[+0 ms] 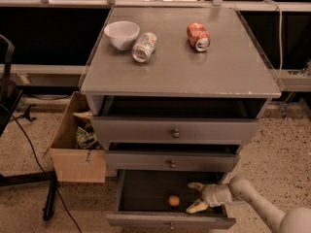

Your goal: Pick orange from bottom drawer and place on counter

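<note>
Camera view: gripper (191, 197) fingers spread, empty, beside one orange (174, 200) in bottom drawer (146, 192); silver can (144, 46), red can (198, 36), one bowl (121, 34) on table (194, 74).

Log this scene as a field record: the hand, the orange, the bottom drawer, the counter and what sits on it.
hand: open, reaching into the right side of the bottom drawer, holding nothing
orange: on the drawer floor, just left of the hand, apart from the fingers
bottom drawer: pulled out, dark inside, only the orange in it
counter: carries three things at its back
white bowl: upright, back left
silver can: on its side, beside the bowl
red-orange can: on its side, back right
task state: orange not yet grasped
</note>
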Tool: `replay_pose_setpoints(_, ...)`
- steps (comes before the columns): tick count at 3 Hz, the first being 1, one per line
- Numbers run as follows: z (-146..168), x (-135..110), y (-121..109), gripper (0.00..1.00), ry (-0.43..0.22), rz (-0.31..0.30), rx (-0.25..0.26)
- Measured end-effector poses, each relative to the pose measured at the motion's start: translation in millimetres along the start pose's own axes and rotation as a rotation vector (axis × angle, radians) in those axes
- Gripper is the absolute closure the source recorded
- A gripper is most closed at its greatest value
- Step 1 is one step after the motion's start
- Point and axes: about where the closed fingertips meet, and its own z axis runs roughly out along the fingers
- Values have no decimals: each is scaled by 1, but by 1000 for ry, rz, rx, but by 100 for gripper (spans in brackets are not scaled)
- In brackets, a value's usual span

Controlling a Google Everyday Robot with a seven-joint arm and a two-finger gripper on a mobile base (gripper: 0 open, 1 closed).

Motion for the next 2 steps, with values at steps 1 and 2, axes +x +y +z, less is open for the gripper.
replay_pose_setpoints(1,7,4,1,34,-3,12,-11)
replay_pose_setpoints(2,17,11,3,31,-31,22,-14)
